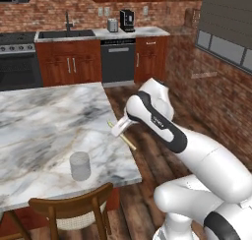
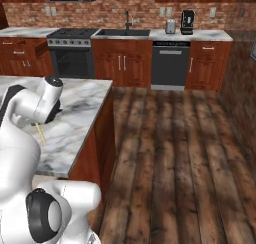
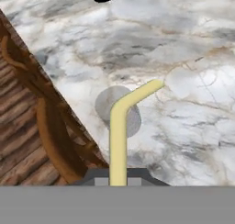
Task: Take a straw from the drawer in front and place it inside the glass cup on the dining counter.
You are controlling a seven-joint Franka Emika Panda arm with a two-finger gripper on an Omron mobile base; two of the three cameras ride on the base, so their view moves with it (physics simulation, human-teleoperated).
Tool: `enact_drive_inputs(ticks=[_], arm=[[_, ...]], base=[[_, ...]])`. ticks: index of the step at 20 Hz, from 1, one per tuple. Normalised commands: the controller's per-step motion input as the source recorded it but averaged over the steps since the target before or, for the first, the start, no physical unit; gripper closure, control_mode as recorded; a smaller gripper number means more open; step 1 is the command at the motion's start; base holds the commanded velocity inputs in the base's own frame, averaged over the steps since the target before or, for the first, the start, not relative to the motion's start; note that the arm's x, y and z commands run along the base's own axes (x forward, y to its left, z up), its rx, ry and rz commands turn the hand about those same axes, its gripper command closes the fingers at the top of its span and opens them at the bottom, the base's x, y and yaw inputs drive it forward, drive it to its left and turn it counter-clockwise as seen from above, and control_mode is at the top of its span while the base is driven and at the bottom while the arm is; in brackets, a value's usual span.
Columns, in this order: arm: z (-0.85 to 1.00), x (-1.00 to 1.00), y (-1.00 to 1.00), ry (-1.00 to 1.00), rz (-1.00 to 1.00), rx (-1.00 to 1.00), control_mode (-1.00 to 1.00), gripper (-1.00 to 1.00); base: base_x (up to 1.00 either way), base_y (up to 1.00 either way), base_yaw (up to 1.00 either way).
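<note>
Straw (image 3: pixel 118 140) pinched in my gripper (image 3: pixel 118 181), jaws closed on lower end; bent tip off to the side of glass cup (image 3: pixel 117 112), not yet above rim. Light, thin, slippery: I keep grip low. Cup stands on dining counter (image 1: pixel 44 121).

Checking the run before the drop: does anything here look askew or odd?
Nothing spilled or damaged. The glass cup stands upright on the dining counter. The straw, shut in the gripper, shows a bent tip.
</note>
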Motion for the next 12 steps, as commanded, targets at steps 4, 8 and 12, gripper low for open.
enact_drive_inputs(ticks=[4,8,12], arm=[[0.30,0.00,0.14,-0.20,0.30,0.21,-1.00,1.00],[0.10,0.00,0.41,-0.13,0.20,0.26,-1.00,1.00],[0.00,0.11,0.47,0.02,0.18,0.27,-1.00,1.00]], base=[[0.00,0.00,0.00],[0.00,0.00,0.00],[0.00,0.00,0.00]])
